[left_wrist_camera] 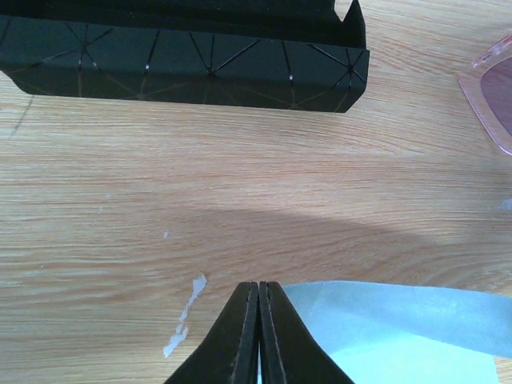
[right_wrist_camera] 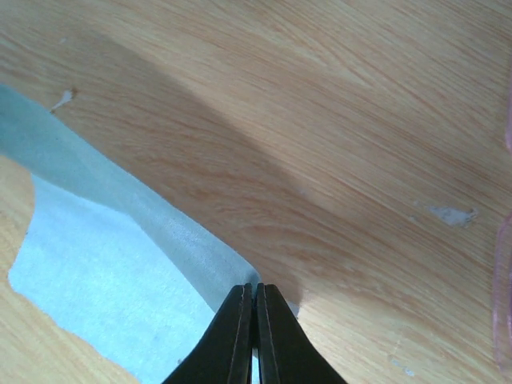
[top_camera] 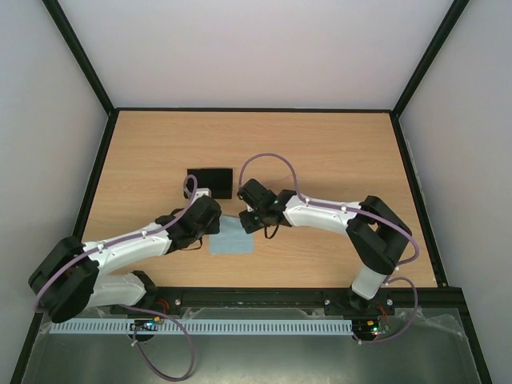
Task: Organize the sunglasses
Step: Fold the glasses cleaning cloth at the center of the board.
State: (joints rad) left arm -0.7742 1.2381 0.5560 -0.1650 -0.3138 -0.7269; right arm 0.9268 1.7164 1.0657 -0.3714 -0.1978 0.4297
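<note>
Wooden worktop [top_camera: 320, 152]: left tool [left_wrist_camera: 258, 288] and right tool [right_wrist_camera: 254, 290] both clenched on far edge of thin light blue cloth [top_camera: 232, 238]. Translucent pink-framed sunglasses [left_wrist_camera: 492, 96] lie right of black oblong case [top_camera: 210, 180], cut off at frame edge, hidden from above.

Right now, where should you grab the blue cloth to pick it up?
By a far corner, from above: the light blue cloth lies thin and flat, so only a corner can be pinched up. The left pincer and right pincer look shut on those corners.
</note>
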